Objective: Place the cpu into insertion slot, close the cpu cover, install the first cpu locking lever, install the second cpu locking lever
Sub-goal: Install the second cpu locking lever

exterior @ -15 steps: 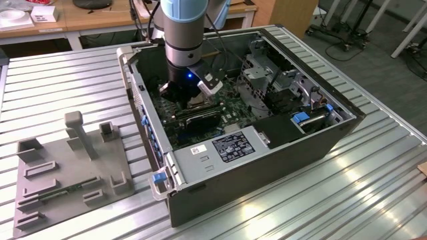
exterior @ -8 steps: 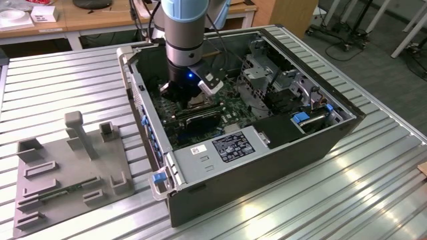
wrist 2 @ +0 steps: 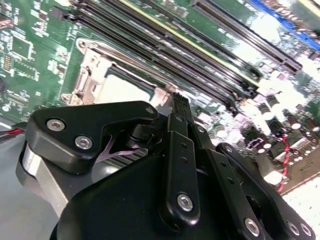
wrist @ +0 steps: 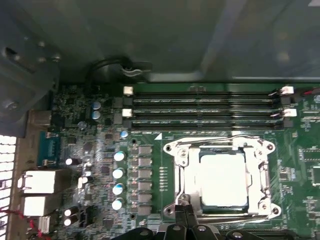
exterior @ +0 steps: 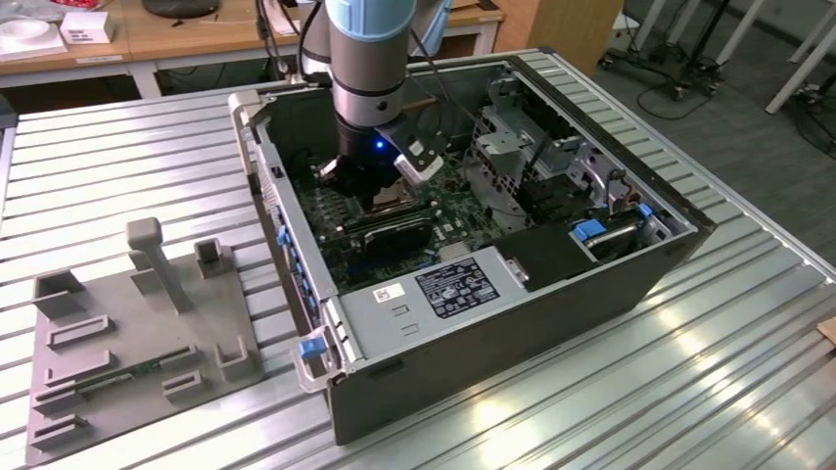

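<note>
Exterior view looks down from high up at the whole open computer case (exterior: 523, 294). Both wrist views sit close above the CPU socket (wrist: 222, 182) (wrist 2: 117, 82), sharing it.

No legible text on the white sticker (exterior: 390, 293) or black label (exterior: 457, 287).

One open computer case (exterior: 523, 294) sits on the slatted desk (exterior: 131, 176), and one grey fixture plate (exterior: 131, 333) lies beside it. One robot arm (exterior: 379, 59) reaches inside. On the one motherboard (wrist: 100, 150) in the first wrist view, one cpu (wrist: 222, 180) shows through one cpu cover (wrist: 187, 170). Four long black memory slots (wrist: 200, 111) run side by side, and four round capacitors (wrist: 118, 180) stand in a column.
</note>
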{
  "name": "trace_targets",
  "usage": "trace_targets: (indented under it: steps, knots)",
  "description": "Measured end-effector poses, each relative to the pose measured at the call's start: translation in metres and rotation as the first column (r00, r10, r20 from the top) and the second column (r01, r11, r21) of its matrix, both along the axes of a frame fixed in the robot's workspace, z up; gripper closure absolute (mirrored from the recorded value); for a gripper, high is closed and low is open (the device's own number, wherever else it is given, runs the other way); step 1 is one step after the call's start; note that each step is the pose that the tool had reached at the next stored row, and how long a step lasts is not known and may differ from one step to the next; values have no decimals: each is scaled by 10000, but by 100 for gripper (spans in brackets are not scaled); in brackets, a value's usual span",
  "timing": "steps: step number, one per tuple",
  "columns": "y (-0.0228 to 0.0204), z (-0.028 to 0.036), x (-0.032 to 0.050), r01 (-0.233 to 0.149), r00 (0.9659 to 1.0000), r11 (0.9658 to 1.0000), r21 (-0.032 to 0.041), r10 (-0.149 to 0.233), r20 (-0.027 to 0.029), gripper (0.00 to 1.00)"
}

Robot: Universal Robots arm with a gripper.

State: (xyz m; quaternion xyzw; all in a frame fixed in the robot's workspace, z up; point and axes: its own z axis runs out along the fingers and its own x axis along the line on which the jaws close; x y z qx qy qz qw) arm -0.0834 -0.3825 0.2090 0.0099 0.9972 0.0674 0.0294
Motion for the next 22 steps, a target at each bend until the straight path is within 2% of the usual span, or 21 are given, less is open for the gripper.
trace_targets:
  steps: [4,8,10,15,18,22]
  knots:
    - [49,0,71,26,10000,10000,-18,-26,0,89]
    - [143,-1,102,32,10000,9999,-97,-32,0,89]
    - [188,-1,113,34,10000,9998,-180,-34,0,89]
    - [289,-1,141,34,10000,9990,-456,-34,2,89]
    - [326,-1,174,33,10000,9985,-540,-33,1,89]
    - [352,-1,269,38,10000,9980,-625,-38,2,89]
